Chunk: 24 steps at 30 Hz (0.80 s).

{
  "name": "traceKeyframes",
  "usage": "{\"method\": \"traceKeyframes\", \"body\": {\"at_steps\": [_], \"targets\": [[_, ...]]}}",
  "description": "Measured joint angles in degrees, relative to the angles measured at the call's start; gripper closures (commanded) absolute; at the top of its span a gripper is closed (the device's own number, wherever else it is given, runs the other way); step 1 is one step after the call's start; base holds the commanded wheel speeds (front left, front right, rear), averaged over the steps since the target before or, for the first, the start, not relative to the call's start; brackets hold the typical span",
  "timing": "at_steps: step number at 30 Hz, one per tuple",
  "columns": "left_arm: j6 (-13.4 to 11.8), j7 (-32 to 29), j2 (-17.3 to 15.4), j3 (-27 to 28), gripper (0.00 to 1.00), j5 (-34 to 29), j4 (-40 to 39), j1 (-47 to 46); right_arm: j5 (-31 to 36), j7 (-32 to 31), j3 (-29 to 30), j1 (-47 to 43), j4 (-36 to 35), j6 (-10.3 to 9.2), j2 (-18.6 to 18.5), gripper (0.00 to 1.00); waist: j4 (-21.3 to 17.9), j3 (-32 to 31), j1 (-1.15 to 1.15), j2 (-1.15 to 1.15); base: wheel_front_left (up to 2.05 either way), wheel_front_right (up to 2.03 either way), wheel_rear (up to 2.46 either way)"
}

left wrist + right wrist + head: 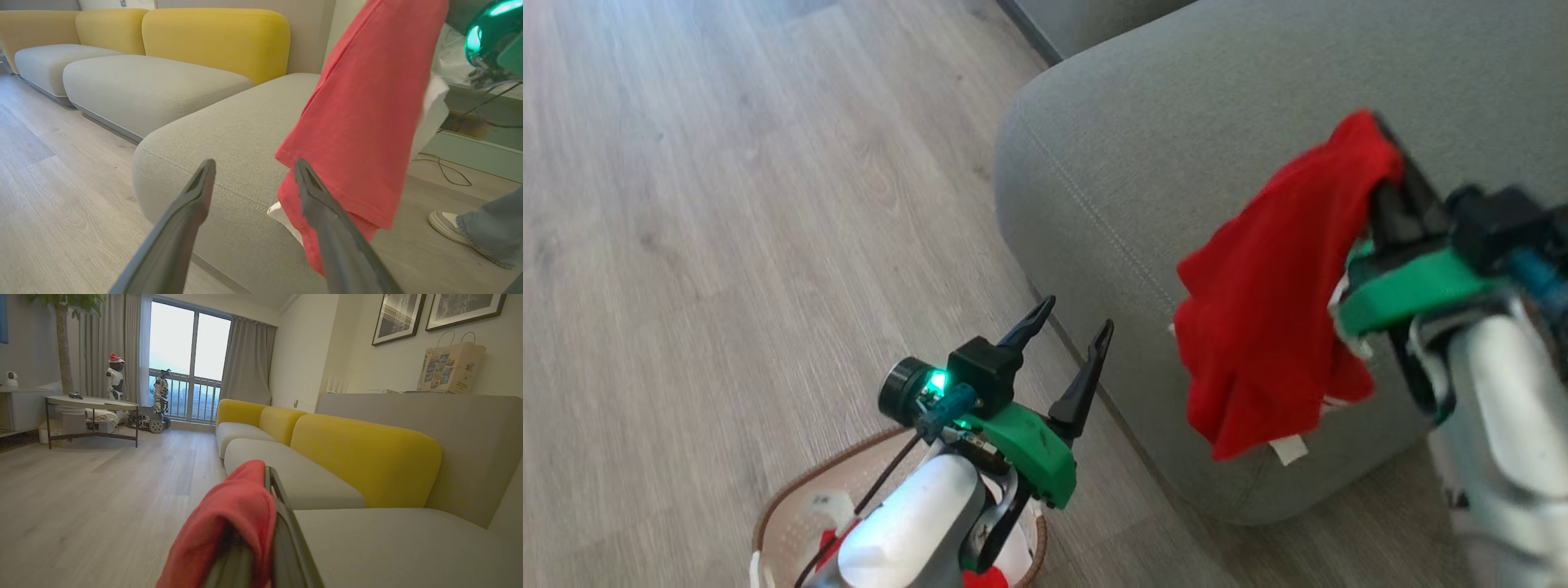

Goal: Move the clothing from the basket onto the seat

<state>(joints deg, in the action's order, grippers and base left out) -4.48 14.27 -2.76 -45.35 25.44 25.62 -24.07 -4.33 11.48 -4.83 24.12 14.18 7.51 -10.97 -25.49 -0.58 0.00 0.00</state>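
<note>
A red garment point(1266, 302) of the clothing hangs from my right gripper point(1380, 143), which is shut on its top fold over the front edge of the grey-green seat point(1176, 147). In the right wrist view the fabric point(233, 514) drapes over the right gripper point(267, 473), with the seat point(388, 547) below. My left gripper point(1072, 318) is open and empty above the basket point(792, 490), where more red cloth point(984, 580) lies. The left wrist view has the left gripper point(254, 165) facing the seat point(229, 134) and the hanging garment point(363, 110).
Wood floor point(727, 204) lies left of the sofa. Yellow backrests point(359, 457) line more cushions point(143, 85). A person's shoe point(445, 224) and a cable point(445, 169) are on the floor beyond the seat's corner. A low table point(92, 404) stands far off.
</note>
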Motion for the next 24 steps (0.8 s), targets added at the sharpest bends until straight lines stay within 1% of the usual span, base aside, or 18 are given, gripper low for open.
{"method": "traceKeyframes", "body": {"at_steps": [3,6,11,14,19,24], "targets": [[0.0,0.0,0.0,0.5,0.00,-0.5,-1.1,0.0,-2.4,-0.7,-0.6,4.4,1.9,0.00,-0.9,1.00,0.6,1.2,0.00,0.00,0.00,0.00,0.00],[-0.1,0.0,0.0,0.9,0.00,-2.3,-1.4,0.0,-4.8,-1.4,-0.9,10.2,3.9,0.00,-2.5,1.00,1.5,3.1,0.00,0.00,0.00,0.00,0.00],[-0.1,0.0,-0.7,1.8,0.00,-4.3,-2.3,-1.0,-7.3,-2.5,-0.5,23.2,7.8,0.00,-5.3,1.00,3.4,7.6,0.00,0.00,0.00,0.00,0.00],[-0.2,0.0,-1.5,2.1,0.00,-5.3,-3.5,-3.3,-8.7,-3.5,0.8,30.8,10.7,0.00,-6.8,1.00,4.7,10.9,0.00,0.00,0.00,0.00,0.00],[-1.3,-0.5,-3.7,3.6,0.00,-6.6,-6.0,-7.9,-8.7,-4.6,3.1,43.4,16.9,0.00,-10.7,1.00,7.0,17.4,0.01,0.00,0.00,0.00,0.00],[-2.1,-1.7,-5.1,4.2,0.00,-7.7,-9.1,-11.2,-6.4,-5.3,7.2,54.2,22.7,0.00,-14.4,1.00,9.5,24.1,0.02,-0.01,0.00,0.00,0.00]]}}
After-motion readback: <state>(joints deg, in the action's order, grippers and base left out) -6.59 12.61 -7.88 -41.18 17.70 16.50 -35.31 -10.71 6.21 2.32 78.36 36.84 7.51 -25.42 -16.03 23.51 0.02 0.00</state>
